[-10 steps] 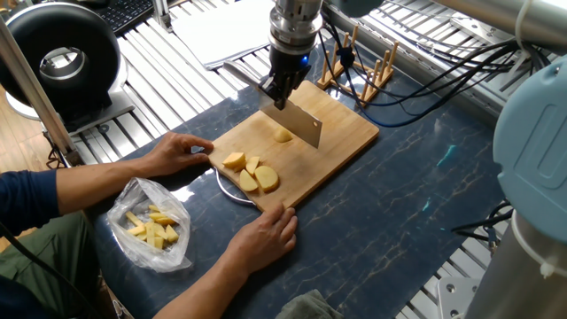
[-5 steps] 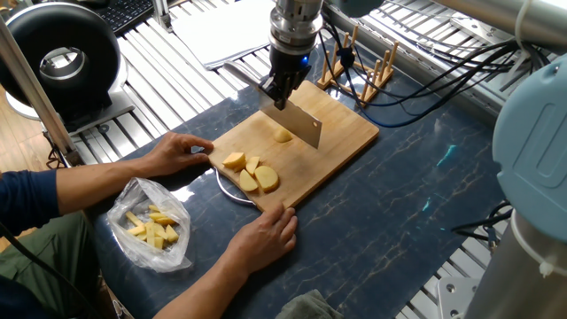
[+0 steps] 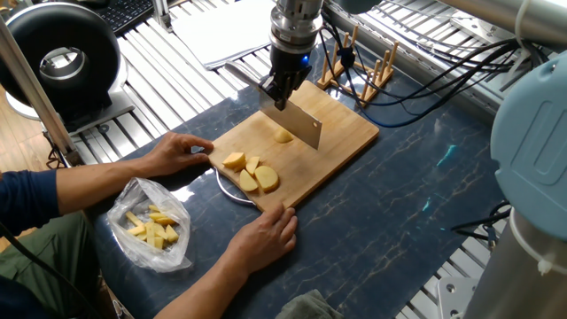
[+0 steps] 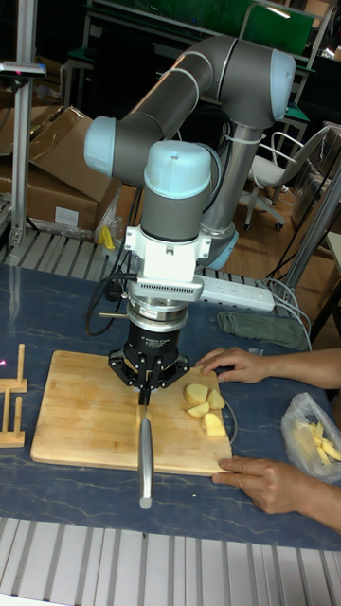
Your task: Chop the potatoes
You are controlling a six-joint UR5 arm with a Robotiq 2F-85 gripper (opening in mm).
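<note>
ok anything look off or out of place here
Two hands grip the cutting board near the cleaver clamped in the gripper. One potato piece sits apart from the pile. Nothing is spilled.

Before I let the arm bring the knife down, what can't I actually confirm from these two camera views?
- Whether the knife edge touches the cutting board: neither view shows the gap.
- The lone potato piece: hidden in the tall fixed view behind the gripper and blade.
- The metal ring under the board: mostly covered by it.
- The yellow pieces in the plastic bag: blurred by the plastic; cut off by the tall view's edge.
</note>
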